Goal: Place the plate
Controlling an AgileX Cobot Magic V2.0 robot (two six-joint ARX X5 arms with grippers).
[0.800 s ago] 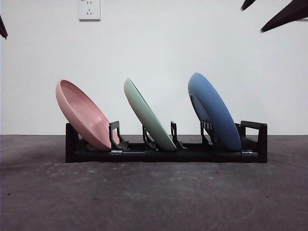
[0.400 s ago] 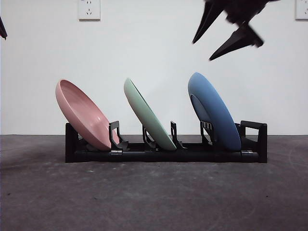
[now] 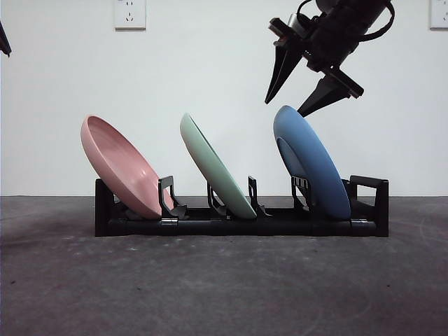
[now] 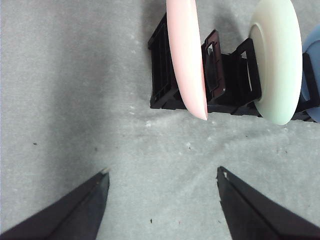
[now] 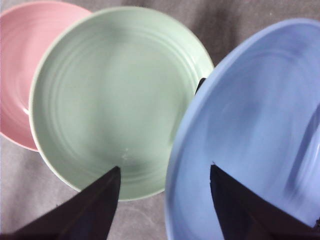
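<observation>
The right gripper has two matte black jaws that taper to sharp points, joined to a blocky black wrist with a thin looped cable. The left gripper shows matching plain black wedge-shaped jaws.

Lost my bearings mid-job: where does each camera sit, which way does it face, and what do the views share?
Front view: low at table height, looking level across at the black rack; the right claw hangs open above the blue plate.
Left wrist view: above the table, looking down at the pink plate; left claw open.
Right wrist view: looking down onto the blue plate's rim; own jaws straddle it.
Shared: the green plate shows in all three.
</observation>
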